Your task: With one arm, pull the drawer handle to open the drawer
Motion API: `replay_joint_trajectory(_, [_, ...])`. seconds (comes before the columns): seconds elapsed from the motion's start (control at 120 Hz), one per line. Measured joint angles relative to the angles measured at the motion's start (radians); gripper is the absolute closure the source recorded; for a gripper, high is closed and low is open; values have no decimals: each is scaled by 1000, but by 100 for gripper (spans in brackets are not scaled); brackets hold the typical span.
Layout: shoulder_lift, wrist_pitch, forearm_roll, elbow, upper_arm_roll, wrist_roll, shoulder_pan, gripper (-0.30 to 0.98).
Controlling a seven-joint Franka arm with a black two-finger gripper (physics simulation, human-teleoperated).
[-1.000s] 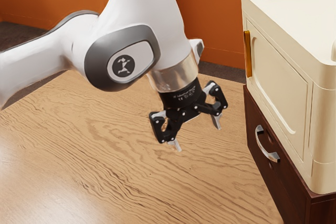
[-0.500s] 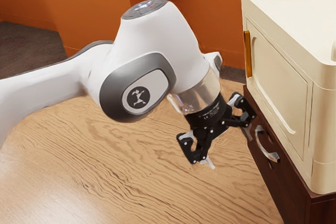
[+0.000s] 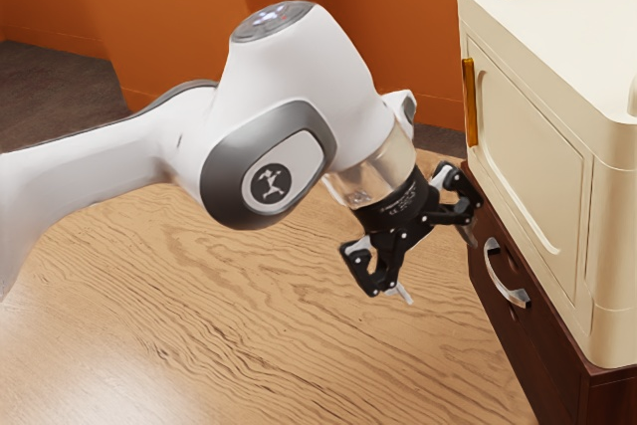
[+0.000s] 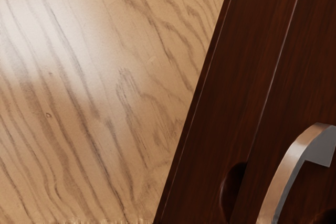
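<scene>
The gripper (image 3: pixel 436 264) hangs just right of the exterior view's middle, its two fingers spread wide apart with nothing gripped between them, tilted toward the furniture at the exterior view's right. Just beside it, a little lower and farther right in that view, is the curved handle (image 3: pixel 516 296), which appears clear of both fingertips. It looks like smooth, rigid metal, so it should not give or break, though a loose pinch might slide along its polished bow. The best hold is probably at the middle of the arc, one finger on either side, followed by a straight, steady pull away from the front; the drawer's weight and stiffness can't be judged from sight. The dark wooden drawer (image 3: pixel 542 345), at the lower right, looks shut, so whatever it contains is hidden. Above it, along the right edge, sits a cream cabinet (image 3: pixel 532 156) with a tray-like top and an upright amber handle (image 3: pixel 470 102); its door seems closed too, its inside out of sight. The wood-grained table (image 3: pixel 249 325) spreads across the lower left and centre, with orange walls (image 3: pixel 398 7) behind.
</scene>
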Motion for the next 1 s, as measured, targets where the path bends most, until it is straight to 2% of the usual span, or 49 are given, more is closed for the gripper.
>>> replay_joint_trajectory(0.308, [62,20,-5,32,-2,39,4,0])
replay_joint_trajectory(0.592, [86,66,-5,31,-28,66,82,0])
replay_joint_trajectory(0.808, [86,123,-9,15,-40,88,40,0])
replay_joint_trajectory(1.0, [84,151,-23,6,-43,110,56,0])
